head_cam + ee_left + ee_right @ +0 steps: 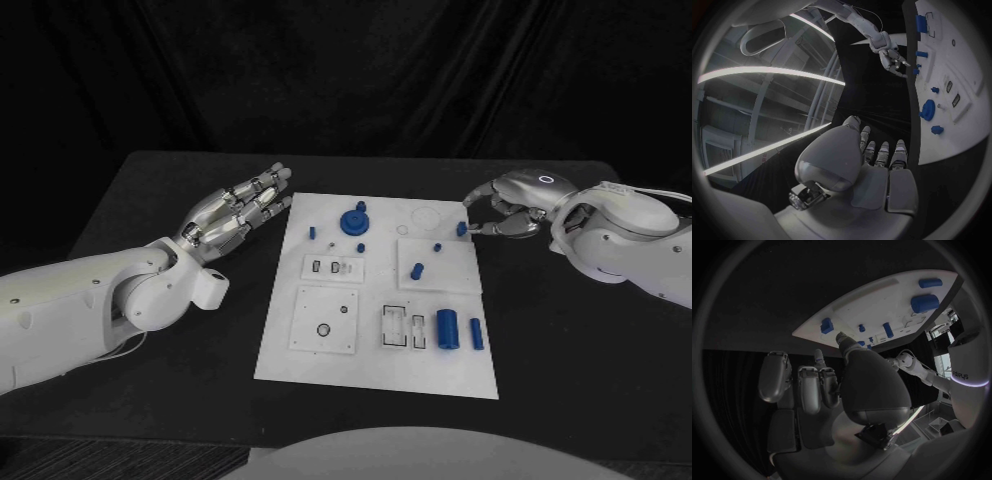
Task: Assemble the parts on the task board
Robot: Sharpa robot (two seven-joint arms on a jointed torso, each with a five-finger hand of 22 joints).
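Small blue plastic part [462, 229] at the edge of the white rectangular task board [378, 355], at two o'clock.
The silver right hand [508, 212] reaches for it with its fingers, apparently to carry it to a socket. The silver left hand [235, 213] hovers open-fingered at ten o'clock over the black table [173, 180]. No legible writing on the board.

White task board [378, 350] with blue parts [447, 327] on a black table [173, 390] — silver hands, white arms.
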